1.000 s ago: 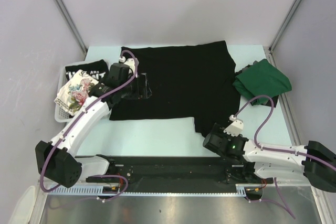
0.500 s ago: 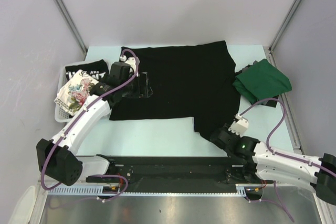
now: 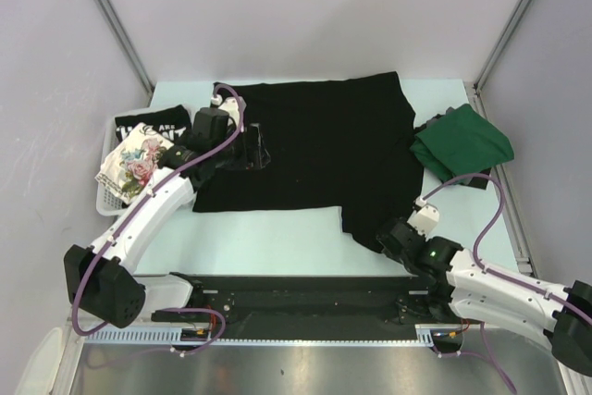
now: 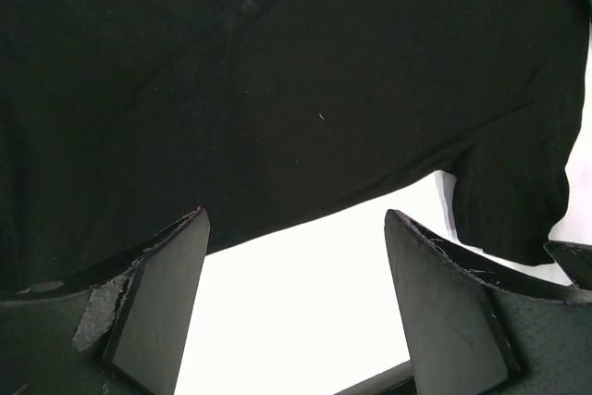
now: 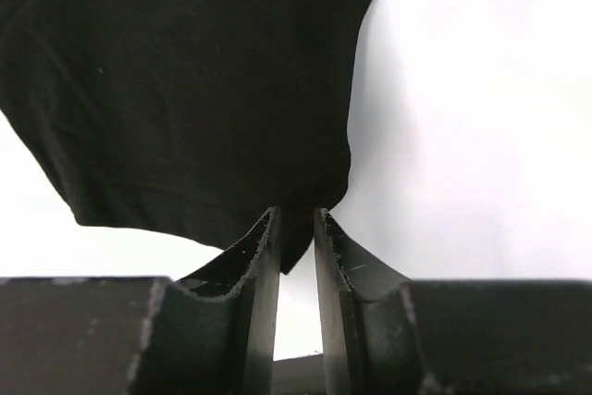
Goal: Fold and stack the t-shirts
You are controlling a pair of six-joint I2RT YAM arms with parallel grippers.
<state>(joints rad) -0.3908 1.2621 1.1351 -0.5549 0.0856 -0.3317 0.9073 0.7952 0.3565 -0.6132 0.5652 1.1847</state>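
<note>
A large plain black t-shirt (image 3: 314, 150) lies spread flat across the middle of the table. My right gripper (image 3: 393, 233) is at its near right corner. In the right wrist view the right gripper (image 5: 296, 228) is nearly shut, closing on the edge of the black t-shirt (image 5: 185, 71). My left gripper (image 3: 242, 150) hovers open over the shirt's left part. In the left wrist view the left gripper (image 4: 296, 215) holds nothing, with the black t-shirt (image 4: 277, 71) beyond it. A dark green t-shirt (image 3: 462, 143) lies bunched at the right.
A white slatted basket (image 3: 109, 199) at the left edge holds a black t-shirt with white lettering (image 3: 153, 124) and a white floral-print one (image 3: 139, 162). A black rail (image 3: 296, 298) runs along the near edge. Bare table shows between the shirt's hem and the rail.
My right gripper stayed at the black shirt's near right corner and is still closing on the cloth. My left gripper shifted slightly farther back and stayed open.
</note>
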